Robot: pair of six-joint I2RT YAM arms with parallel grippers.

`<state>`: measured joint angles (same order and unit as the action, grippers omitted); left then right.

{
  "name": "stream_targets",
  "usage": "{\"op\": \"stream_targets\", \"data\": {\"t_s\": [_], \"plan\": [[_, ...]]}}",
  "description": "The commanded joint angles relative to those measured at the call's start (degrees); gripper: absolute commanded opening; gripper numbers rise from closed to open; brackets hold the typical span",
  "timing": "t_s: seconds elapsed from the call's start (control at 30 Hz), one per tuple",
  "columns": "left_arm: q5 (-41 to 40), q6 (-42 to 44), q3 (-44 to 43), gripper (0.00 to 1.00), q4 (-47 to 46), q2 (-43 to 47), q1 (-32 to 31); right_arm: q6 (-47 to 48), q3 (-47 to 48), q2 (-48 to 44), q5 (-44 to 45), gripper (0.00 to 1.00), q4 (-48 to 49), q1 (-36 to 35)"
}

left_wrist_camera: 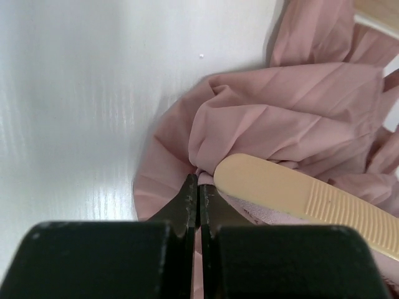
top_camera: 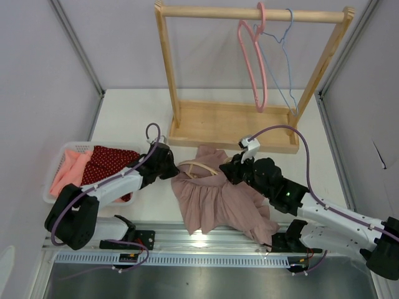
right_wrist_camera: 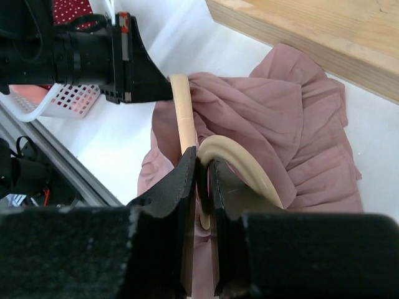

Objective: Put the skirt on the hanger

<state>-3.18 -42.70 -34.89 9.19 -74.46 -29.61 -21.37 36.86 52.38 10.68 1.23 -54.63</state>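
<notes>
Left gripper (left_wrist_camera: pixel 199 192) pinches the skirt (left_wrist_camera: pixel 287 118), right gripper (right_wrist_camera: pixel 202 168) clamps the hanger (right_wrist_camera: pixel 181 112); a hard tug could slide the thin fabric off.

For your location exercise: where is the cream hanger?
In the top view, the cream hanger lies mid-table on the pink skirt, between the left hand and right hand, near the wooden rack.

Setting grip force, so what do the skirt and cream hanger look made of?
The skirt looks like thin matte woven fabric: soft folds and gathers. The hanger is probably smooth cream plastic, given its moulded ridges; painted wood isn't excluded.
</notes>
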Motion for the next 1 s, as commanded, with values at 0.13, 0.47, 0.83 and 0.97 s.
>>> {"op": "stream_targets", "data": {"t_s": [0.13,0.47,0.83,0.97], "plan": [[-2.4,1.0,-2.3,0.00,-0.7,2.8,3.0,-3.9,-2.1,-5.4,-6.6,0.00,3.5,-1.6],[1.4,0.6,0.4,0.00,-3.1,-2.2,3.2,-2.1,-3.5,-11.9,-2.3,0.00,7.1,-5.6],[2.0,2.6,-5.2,0.00,0.6,-8.9,6.1,-2.3,-1.4,-17.8,-11.6,0.00,3.6,-5.7],[2.7,3.3,-5.7,0.00,0.8,-9.4,8.1,-2.2,-1.3,-21.2,-10.8,0.00,-1.7,-5.7]]}}
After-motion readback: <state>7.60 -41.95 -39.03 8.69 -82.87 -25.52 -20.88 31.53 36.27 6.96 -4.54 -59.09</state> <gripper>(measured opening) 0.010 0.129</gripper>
